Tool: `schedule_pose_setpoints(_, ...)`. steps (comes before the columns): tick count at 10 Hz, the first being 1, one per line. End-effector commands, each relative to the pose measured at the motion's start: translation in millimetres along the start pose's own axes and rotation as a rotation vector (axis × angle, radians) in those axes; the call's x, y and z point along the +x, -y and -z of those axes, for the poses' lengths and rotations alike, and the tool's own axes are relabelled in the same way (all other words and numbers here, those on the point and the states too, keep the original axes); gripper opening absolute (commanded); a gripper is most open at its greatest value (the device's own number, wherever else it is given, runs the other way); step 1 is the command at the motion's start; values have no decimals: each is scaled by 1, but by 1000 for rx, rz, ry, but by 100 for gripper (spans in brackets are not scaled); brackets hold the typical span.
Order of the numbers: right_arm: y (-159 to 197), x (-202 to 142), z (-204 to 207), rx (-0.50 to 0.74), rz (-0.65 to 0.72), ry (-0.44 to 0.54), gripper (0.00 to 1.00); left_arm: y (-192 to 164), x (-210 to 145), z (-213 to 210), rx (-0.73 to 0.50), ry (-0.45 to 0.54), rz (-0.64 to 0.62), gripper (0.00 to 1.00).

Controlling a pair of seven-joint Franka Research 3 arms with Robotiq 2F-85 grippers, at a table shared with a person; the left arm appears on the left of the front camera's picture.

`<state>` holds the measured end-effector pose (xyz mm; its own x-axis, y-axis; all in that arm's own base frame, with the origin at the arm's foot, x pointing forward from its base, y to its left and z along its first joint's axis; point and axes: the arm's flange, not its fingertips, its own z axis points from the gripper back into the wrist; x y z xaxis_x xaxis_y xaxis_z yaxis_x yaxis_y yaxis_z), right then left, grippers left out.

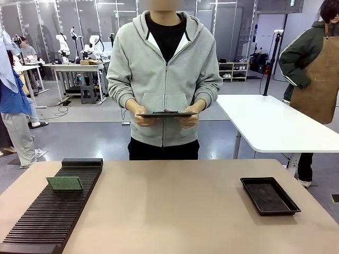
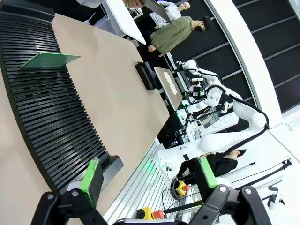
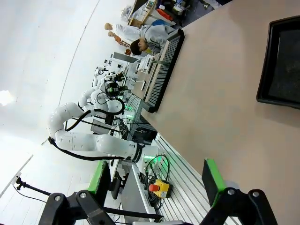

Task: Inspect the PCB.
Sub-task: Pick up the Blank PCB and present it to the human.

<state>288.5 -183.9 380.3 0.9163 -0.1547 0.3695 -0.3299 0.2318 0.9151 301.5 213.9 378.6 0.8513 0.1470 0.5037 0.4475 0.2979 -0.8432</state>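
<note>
PCB sits toward the far end of the black slotted rack, on the robot's left side of the table, propped at a tilt across the ribs. From these angles I can't tell whether its lower edge is seated in a slot or only resting on top, so treat it as loose.

Your biggest risk is the rack itself. Come down too low and a finger may catch the ribs and drag the whole rack across the table.

Next, the person beyond the far edge holds a dark tablet level in both hands. A lift that swings outward could meet it.

The black tray lies well apart on the right, so it is no obstacle unless you cross over.

Your left hand is spread wide with nothing between its green pads, near the rack's near end. Your right hand is likewise spread and empty.

The smallest worry is probably the likeliest. The board is thin, so pinching it off-centre could tip it flat or let it slip out.
</note>
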Motion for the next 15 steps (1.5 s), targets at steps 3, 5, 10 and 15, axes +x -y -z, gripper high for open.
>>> schedule_pose_setpoints(3, -1, 0, 0, 3, -4, 1, 100, 0, -2, -1, -1, -7, -2, 100)
schedule_pose_setpoints(5, -1, 0, 0, 3, -4, 1, 100, 0, -2, -1, -1, -7, -2, 100)
schedule_pose_setpoints(10, -1, 0, 0, 3, -4, 1, 100, 28, 10, -26, -57, 15, 139, 100)
schedule_pose_setpoints(15, -1, 0, 0, 3, -4, 1, 100, 126, 65, 9, 363, -271, 805, 100)
